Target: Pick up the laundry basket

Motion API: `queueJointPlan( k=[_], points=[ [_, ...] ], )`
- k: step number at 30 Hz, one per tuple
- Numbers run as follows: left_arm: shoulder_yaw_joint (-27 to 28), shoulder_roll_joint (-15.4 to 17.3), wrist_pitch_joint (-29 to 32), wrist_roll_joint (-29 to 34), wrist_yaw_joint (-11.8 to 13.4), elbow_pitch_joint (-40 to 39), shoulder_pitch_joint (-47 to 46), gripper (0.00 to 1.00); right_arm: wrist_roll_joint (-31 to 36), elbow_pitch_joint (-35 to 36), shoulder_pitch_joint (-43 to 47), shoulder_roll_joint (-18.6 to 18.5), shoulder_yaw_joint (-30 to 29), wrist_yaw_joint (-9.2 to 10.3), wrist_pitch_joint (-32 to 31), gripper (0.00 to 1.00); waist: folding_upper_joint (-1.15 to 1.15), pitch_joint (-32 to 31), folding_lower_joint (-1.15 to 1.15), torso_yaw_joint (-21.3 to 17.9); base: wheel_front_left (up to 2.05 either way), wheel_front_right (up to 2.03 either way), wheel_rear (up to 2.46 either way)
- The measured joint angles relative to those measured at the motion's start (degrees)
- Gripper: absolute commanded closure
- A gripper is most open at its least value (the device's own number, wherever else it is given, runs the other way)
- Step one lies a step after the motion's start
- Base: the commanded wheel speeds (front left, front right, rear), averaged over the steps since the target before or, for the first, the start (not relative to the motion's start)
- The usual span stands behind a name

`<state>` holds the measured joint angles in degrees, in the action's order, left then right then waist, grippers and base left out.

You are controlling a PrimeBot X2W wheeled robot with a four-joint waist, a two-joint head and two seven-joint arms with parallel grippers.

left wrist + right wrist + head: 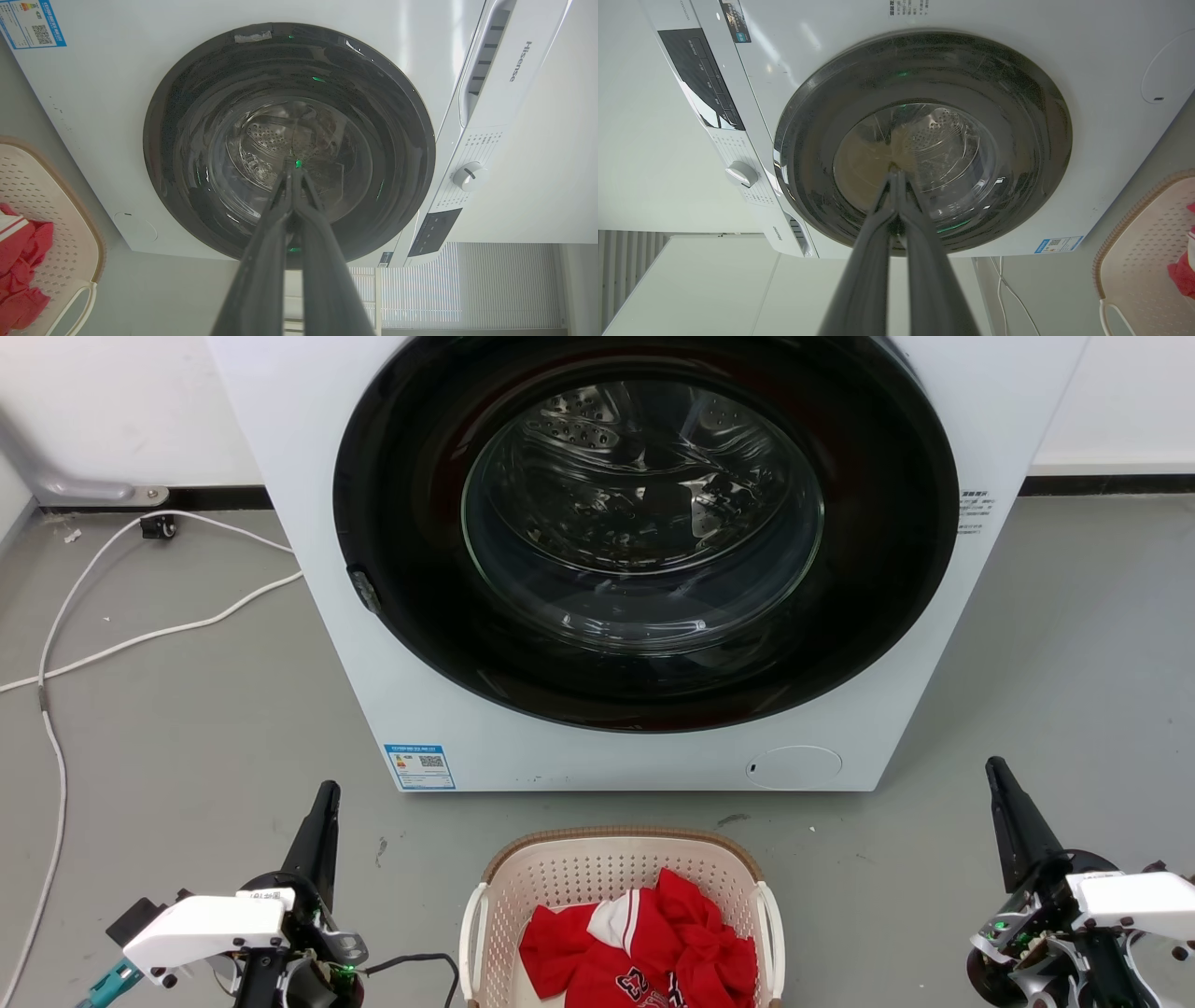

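The laundry basket (569, 882) sits on the floor at the bottom middle of the head view, cream and perforated with a brown rim and white side handles, holding red and white clothes (644, 952). Its edge shows at the left of the left wrist view (56, 219) and at the right of the right wrist view (1139, 242). My left gripper (328, 791) stands left of the basket, shut and empty, fingertips together (293, 171). On the other side, well apart from the basket, my right gripper (994, 767) is shut and empty too (894, 173).
A white front-loading washing machine (373, 691) with a dark round door (644, 532) stands just behind the basket. White cables (140, 637) run over the grey floor at the left. Bare floor lies on both sides of the basket.
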<state>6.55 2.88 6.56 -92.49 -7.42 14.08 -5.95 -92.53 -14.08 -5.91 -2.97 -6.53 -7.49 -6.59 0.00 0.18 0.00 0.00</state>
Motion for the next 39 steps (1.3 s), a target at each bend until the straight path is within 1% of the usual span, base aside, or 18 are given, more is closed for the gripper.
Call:
queueJointPlan(
  k=[30, 31, 35, 39],
  points=[
    [0.0, 0.0, 0.0, 0.01, 0.0, 0.0, -0.01, 1.0, 0.0, 0.0, 0.0, 0.0, 0.0, 0.0, 0.0, 1.0, 0.0, 0.0, 0.0, 0.0, 0.0, 0.0, 0.0],
    [-0.03, -0.01, -0.01, -0.01, 0.02, 0.18, 0.09, 0.0, -0.01, -0.16, 0.09, 0.0, 0.01, -0.01, 0.0, 0.0, 0.0, 0.0, 0.0, 0.0, 0.0, 0.0, 0.0],
    [-0.47, -0.25, -0.22, -0.02, 0.1, 1.99, 1.73, 0.0, -0.01, -1.8, 1.91, 0.14, 0.05, 0.01, 0.08, 0.0, 0.0, 0.01, 0.0, 0.0, 0.0, 0.0, 0.0],
    [-1.89, -0.26, -1.3, -0.03, 0.1, 1.98, 1.82, 0.0, 0.05, -1.31, 2.15, 0.2, 0.27, 0.01, 0.88, 0.0, 0.0, 0.03, 0.0, 0.0, 0.0, 0.0, 0.0]
  ],
)
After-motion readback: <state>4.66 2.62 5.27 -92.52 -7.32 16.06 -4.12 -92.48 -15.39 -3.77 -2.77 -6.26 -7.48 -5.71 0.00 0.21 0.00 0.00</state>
